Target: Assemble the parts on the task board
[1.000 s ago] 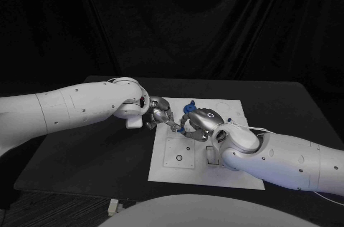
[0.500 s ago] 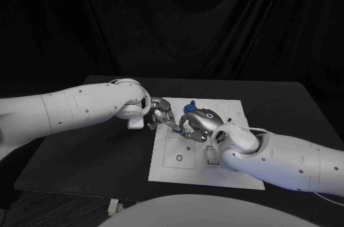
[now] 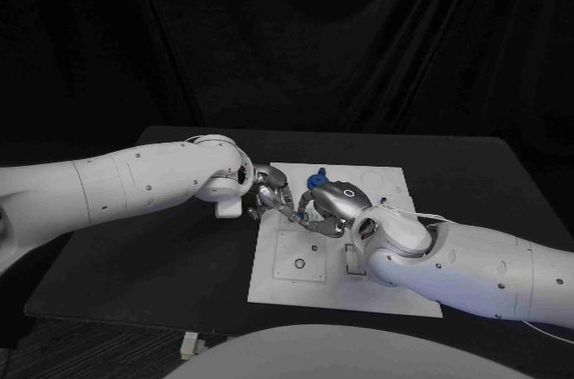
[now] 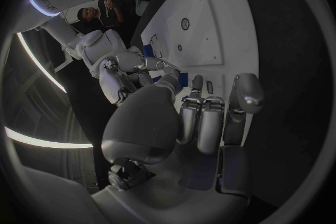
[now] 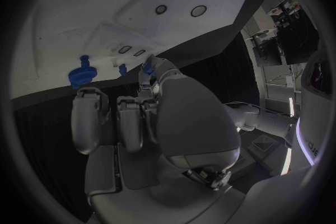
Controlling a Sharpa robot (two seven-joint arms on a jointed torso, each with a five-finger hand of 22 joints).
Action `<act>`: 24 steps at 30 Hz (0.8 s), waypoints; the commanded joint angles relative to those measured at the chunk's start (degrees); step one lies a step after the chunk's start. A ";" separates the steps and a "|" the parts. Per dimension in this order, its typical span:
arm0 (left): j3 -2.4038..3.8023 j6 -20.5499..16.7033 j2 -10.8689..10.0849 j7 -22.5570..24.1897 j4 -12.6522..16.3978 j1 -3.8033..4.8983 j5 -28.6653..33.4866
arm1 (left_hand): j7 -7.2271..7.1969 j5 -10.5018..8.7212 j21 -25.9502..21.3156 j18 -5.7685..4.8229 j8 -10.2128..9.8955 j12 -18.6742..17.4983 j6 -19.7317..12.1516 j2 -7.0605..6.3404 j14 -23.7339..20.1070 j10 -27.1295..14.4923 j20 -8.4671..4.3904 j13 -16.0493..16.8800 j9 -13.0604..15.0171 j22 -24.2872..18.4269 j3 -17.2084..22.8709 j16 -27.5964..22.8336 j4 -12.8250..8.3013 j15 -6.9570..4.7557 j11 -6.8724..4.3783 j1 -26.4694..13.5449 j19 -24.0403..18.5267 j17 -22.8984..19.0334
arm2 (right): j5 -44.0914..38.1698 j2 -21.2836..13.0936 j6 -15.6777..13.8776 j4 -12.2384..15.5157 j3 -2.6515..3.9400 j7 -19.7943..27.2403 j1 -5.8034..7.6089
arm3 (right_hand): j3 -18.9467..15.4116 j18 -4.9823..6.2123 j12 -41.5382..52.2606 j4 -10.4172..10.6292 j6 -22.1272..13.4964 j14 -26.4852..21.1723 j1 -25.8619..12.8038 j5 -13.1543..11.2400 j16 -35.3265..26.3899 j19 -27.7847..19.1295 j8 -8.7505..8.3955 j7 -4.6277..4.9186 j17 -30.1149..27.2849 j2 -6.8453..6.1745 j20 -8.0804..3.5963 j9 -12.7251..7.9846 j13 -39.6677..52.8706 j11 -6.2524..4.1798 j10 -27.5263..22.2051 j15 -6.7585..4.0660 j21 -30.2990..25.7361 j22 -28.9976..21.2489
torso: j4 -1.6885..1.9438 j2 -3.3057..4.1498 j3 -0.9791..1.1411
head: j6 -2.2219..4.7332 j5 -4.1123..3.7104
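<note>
The white task board (image 3: 302,284) lies in the middle of the table. Both hands meet over its far left edge. A small blue part (image 3: 299,216) sits between them. My left hand (image 3: 269,194) pinches this part (image 4: 179,78) between thumb and a finger, its other fingers (image 4: 210,117) curled. My right hand (image 3: 333,201) has its thumb tip on the same part (image 5: 148,70), its other fingers (image 5: 129,117) curled in. Just beyond the hands, a larger blue part (image 3: 316,181) (image 5: 79,75) stands upright on the board.
A raised white plate with a round hole (image 3: 299,264) sits on the board's near left. Slots (image 3: 354,261) lie beside it under my right forearm. Round holes (image 5: 199,10) mark the board's far right corner. Black table surrounds the board.
My left arm has pushed slightly further toward the right hand. The right hand and the small blue part have stayed in place.
</note>
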 commanded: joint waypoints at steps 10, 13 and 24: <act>0.06 -2.55 0.28 3.66 -0.04 -0.27 0.51 | -2.10 0.38 0.80 0.91 3.21 0.97 6.27 1.46 6.15 3.49 -1.06 12.45 -1.06 8.16 3.67 0.15 -4.99 -1.32 -1.77 5.34 1.30 15.09 | -0.45 0.12 0.41 -0.05 0.03 -0.54 0.02 | 0.51 0.01 0.20 0.04 0.30 6.00 -0.20 -0.36 0.17 1.50 0.37 -0.06 15.10 -0.15 -0.46 0.10 15.09 -0.20 5.77 -0.28 0.05 12.11 | -0.01 0.01 0.00 | -0.01 0.07; 0.06 -2.91 0.33 4.07 -0.08 -0.31 0.51 | -2.30 0.67 0.83 0.89 3.75 0.96 6.77 1.82 6.15 3.50 -1.29 12.44 -1.07 8.17 4.82 0.15 -5.98 -1.55 -1.99 6.07 1.35 15.09 | -0.45 0.14 0.59 -0.07 0.03 -0.57 0.02 | 0.61 0.02 0.20 0.03 0.30 6.00 -0.22 -0.44 0.17 1.49 0.36 -0.06 15.10 -0.16 -0.46 0.11 15.09 -0.20 5.77 -0.28 0.03 12.11 | -0.01 -0.01 -0.01 | -0.01 0.08; 0.06 -3.33 0.72 5.86 -0.33 -0.65 0.51 | -2.07 1.84 0.04 1.00 3.86 0.28 6.30 1.97 6.15 2.84 -1.38 11.77 -1.32 7.96 6.20 0.15 -6.39 -1.50 -1.85 5.75 0.81 15.09 | -0.45 0.35 1.43 -0.22 0.03 -0.71 0.02 | 1.14 0.05 0.20 0.00 -0.02 6.00 -0.36 -0.71 0.17 1.42 0.12 0.03 15.10 -0.28 -0.47 0.04 15.09 -0.16 5.77 -0.27 -0.10 12.06 | -0.02 0.00 0.01 | -0.01 0.24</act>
